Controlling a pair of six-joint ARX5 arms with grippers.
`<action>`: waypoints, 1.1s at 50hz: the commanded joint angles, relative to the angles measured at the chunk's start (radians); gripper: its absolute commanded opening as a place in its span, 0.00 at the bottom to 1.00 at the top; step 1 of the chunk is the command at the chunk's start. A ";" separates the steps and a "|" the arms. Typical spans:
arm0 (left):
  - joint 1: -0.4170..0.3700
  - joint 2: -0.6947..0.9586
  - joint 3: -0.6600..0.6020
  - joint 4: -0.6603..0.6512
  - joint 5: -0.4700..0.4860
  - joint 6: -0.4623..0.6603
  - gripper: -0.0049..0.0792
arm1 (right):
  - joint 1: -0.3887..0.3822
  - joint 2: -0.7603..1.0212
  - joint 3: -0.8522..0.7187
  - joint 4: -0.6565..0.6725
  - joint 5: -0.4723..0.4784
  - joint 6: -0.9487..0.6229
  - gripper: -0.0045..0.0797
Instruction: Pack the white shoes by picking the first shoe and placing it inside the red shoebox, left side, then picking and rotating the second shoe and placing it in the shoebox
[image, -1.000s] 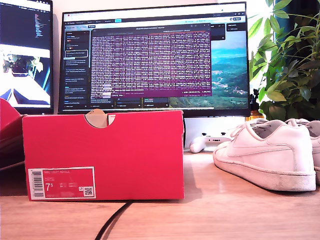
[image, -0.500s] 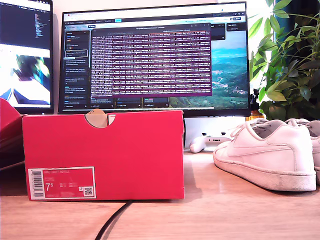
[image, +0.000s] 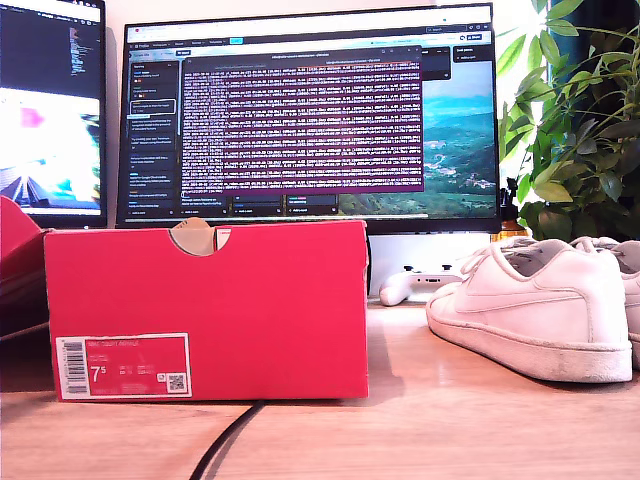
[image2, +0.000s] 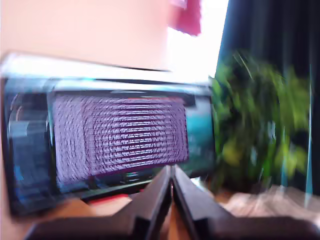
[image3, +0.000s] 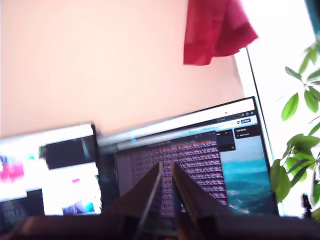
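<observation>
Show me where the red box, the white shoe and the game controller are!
red shoebox (image: 250, 300), exterior view, bare front wall.
white shoe (image: 530, 310), exterior view, its side.
game controller (image: 410, 283), exterior view, its white body.

Main monitor (image: 310, 120): standing behind everything, showing purple-tinted terminal text over a coastal wallpaper.
Second monitor (image: 52, 110): sitting at the exterior view's left edge, glowing with a bright, blurry picture.
Plant (image: 575, 120): leaning its green leaves in from the exterior view's right.
Game controller (image: 420, 282): white, lying under the main monitor.
Black cable (image: 225, 440): running across the wooden surface (image: 450, 420) toward the camera.
Red cloth (image3: 215, 30): hanging high on the wall in the second wrist view.
</observation>
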 joint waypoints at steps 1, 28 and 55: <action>-0.005 0.055 0.057 -0.219 0.011 0.192 0.04 | 0.004 0.101 0.044 -0.056 -0.025 -0.075 0.12; -0.264 0.391 0.202 -0.746 -0.287 0.910 0.04 | 0.057 0.796 0.582 -0.499 -0.053 -0.201 0.04; -0.478 0.789 0.201 -0.527 -0.633 0.683 0.04 | 0.140 1.022 0.668 -0.663 0.179 -0.229 0.04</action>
